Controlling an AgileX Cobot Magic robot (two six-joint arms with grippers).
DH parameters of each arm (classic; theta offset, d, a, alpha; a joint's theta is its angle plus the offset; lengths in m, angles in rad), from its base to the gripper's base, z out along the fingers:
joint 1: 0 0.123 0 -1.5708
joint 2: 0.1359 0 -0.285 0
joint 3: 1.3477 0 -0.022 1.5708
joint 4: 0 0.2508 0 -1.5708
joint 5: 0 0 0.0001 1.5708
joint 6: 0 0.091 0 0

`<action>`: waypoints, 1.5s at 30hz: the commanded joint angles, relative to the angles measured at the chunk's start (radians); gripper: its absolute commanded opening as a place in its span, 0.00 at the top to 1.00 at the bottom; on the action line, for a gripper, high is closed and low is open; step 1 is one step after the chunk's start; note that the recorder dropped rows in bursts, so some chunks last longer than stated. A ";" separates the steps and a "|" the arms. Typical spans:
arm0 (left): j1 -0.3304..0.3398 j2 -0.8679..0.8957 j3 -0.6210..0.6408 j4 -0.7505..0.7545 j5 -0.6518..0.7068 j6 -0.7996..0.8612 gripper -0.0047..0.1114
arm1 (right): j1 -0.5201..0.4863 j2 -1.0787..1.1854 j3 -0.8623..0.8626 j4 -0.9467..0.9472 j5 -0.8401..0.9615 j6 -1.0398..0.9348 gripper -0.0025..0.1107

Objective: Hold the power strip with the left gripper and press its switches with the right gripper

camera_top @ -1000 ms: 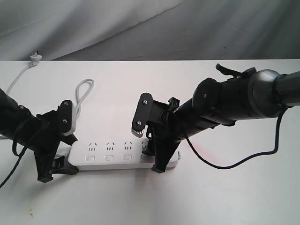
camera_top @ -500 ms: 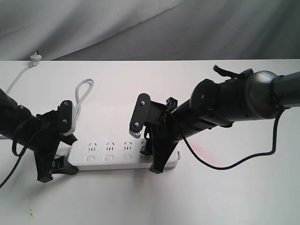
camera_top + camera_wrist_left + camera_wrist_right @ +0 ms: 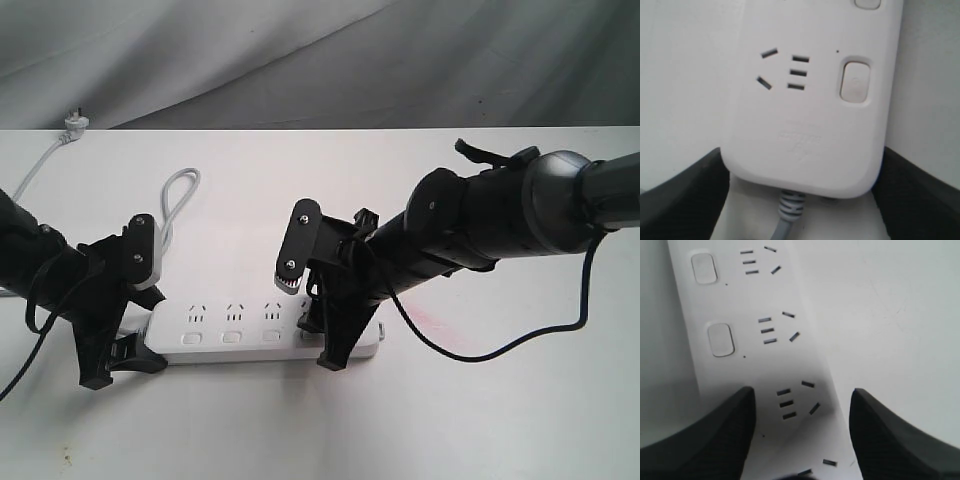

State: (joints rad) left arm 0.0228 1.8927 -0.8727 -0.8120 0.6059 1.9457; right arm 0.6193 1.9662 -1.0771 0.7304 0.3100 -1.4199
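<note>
You have the power strip (image 3: 250, 335) lying flat on the table (image 3: 450, 420), its long axis running across the exterior view, cord (image 3: 178, 200) end on your left. The left gripper (image 3: 122, 332) is clamped across that end; the wrist view shows a dark finger snug against each long side, so judge it held. The right gripper (image 3: 312, 322) hangs over the opposite end with its jaws about half open, one on either side of the strip's width. The switches (image 3: 232, 338) run in a row along the near edge. Three show bare between the two grippers, the rest are hidden under the right one. In the right wrist view one of its fingers (image 3: 715, 440) sits over the button row, but you cannot tell whether it touches. Your next move probably turns on that line — come down on the row, then work along the axis toward the left gripper. Bare table lies in front and to the right; the cord loop lies behind the left end, out of the way.
</note>
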 commanded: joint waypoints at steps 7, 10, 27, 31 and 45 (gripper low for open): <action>0.002 -0.001 -0.005 -0.009 -0.007 0.000 0.55 | 0.011 0.068 0.016 -0.016 0.077 -0.015 0.51; 0.002 -0.001 -0.005 -0.009 -0.007 0.000 0.55 | 0.009 0.049 0.016 -0.014 0.058 -0.015 0.51; 0.002 -0.001 -0.005 -0.009 -0.007 0.000 0.55 | -0.108 -0.131 0.024 -0.012 0.103 -0.009 0.51; 0.002 -0.001 -0.005 -0.009 -0.007 0.000 0.55 | -0.109 -0.121 0.036 -0.012 0.109 -0.009 0.51; 0.002 -0.001 -0.005 -0.009 -0.007 0.000 0.55 | -0.109 -0.087 0.086 0.002 0.040 -0.015 0.51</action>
State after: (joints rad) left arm 0.0228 1.8927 -0.8727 -0.8120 0.6059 1.9457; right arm 0.5183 1.8644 -0.9964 0.7253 0.3528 -1.4281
